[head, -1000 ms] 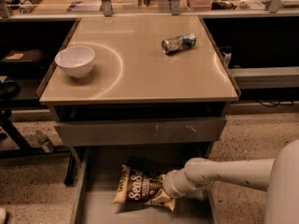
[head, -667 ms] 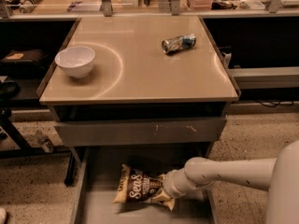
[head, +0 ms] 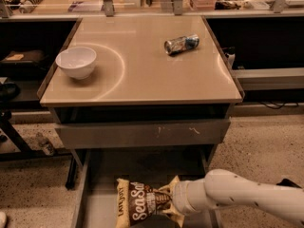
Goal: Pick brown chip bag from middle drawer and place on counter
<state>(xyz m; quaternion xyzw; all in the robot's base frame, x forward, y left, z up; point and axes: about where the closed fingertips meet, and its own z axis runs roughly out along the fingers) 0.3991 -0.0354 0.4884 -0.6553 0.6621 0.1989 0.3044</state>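
The brown chip bag with white "Sea Salt" lettering is held up off the floor of the open middle drawer, low in the camera view. My gripper reaches in from the right on a white arm. It is shut on the bag's crumpled right end, and the wrist hides most of the fingers. The beige counter is above the drawer.
A white bowl sits on the counter's left side and a crushed silver-blue can lies at its back right. The flat grey front of the drawer above is closed and overhangs the open drawer. Shelves with clutter run behind the counter.
The arm and the bag have moved together toward the near end of the drawer, lower in the picture. The bowl and can have not moved.
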